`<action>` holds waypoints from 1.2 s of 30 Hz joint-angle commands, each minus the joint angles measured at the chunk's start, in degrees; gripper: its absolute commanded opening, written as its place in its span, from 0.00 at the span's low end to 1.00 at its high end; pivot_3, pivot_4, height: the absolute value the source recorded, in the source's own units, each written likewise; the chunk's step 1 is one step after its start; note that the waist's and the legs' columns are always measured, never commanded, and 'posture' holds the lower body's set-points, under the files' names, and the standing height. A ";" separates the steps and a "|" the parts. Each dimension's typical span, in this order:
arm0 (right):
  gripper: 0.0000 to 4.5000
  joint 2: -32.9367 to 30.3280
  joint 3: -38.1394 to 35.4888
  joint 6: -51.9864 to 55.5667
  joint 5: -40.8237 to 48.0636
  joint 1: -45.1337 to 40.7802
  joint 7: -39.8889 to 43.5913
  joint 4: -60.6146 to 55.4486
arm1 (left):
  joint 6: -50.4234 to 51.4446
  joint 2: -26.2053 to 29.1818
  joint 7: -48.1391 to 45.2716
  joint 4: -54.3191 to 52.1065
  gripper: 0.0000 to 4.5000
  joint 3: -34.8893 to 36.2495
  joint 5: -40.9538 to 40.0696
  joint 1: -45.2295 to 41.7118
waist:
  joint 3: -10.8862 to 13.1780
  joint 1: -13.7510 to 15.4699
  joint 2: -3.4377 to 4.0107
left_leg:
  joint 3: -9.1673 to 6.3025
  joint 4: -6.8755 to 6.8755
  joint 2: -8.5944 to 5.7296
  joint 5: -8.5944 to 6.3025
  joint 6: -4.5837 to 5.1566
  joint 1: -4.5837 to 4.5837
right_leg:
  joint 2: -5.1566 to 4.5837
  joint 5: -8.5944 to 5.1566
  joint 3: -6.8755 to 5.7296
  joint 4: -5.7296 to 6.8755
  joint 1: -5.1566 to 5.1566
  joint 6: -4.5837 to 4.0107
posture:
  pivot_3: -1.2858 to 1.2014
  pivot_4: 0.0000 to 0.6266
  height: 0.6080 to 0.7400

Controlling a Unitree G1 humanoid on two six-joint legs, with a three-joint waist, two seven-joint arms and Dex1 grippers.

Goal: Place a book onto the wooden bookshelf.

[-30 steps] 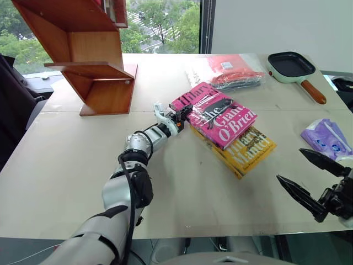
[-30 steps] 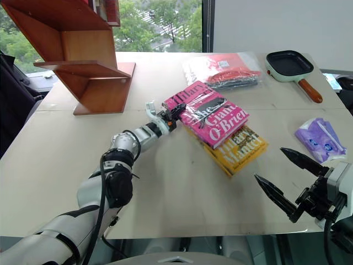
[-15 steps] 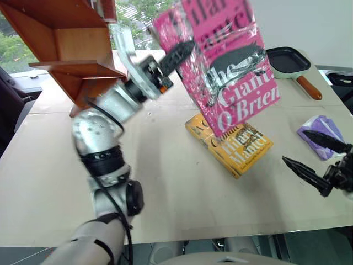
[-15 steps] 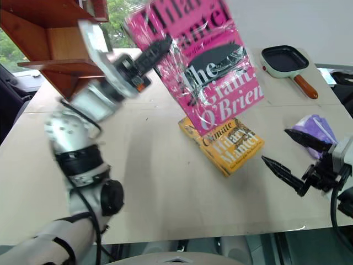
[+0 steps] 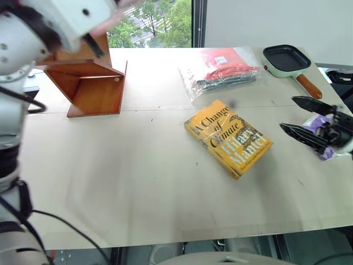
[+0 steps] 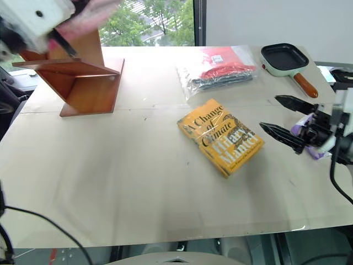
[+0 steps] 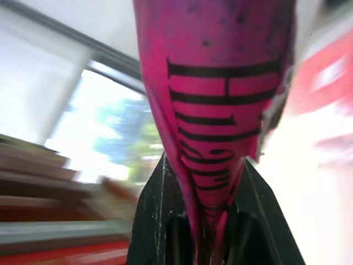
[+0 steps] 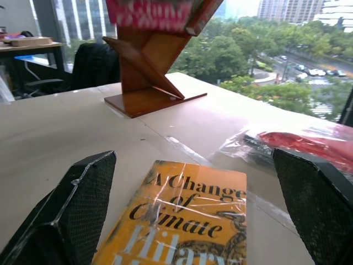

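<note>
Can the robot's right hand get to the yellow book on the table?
Probably yes. The right gripper hangs open beside the yellow book, with only bare table between them, and the book lies flat with nothing on top.

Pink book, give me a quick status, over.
Left hand shut on pink book, lifted by the wooden bookshelf. Right hand open, empty, beside yellow book. Not shelved yet; nothing seen blocking.
</note>
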 commanded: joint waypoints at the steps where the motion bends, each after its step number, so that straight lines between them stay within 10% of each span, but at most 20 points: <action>1: 1.00 0.40 1.40 -0.30 -0.83 -2.93 0.89 0.14 | -6.03 2.06 -2.16 0.84 0.00 1.78 4.27 -0.28 | -0.02 0.59 0.03 | -0.05 0.03 -0.02 0.00 0.00 -0.28 | -0.02 0.00 -0.07 -0.02 -0.21 0.00 | 0.52 0.24 0.85; 11: 1.00 3.44 3.01 -0.86 -1.77 -8.22 0.12 1.74 | -4.50 11.31 -12.32 9.19 0.00 1.99 11.32 8.85 | 0.07 -0.62 0.13 | -0.08 0.51 -0.01 0.00 0.02 -1.03 | 0.06 0.01 -0.13 0.31 -0.87 0.02 | 0.52 0.24 0.85; 36: 1.00 4.30 -3.53 9.94 14.94 -6.89 -2.56 -3.48 | -19.37 -2.71 -18.90 40.89 0.00 -16.93 33.04 -13.56 | 0.05 -0.51 0.05 | 0.05 0.74 -0.09 -0.04 0.10 -0.91 | 0.02 0.02 -0.10 0.92 -0.88 0.03 | 0.52 0.24 0.85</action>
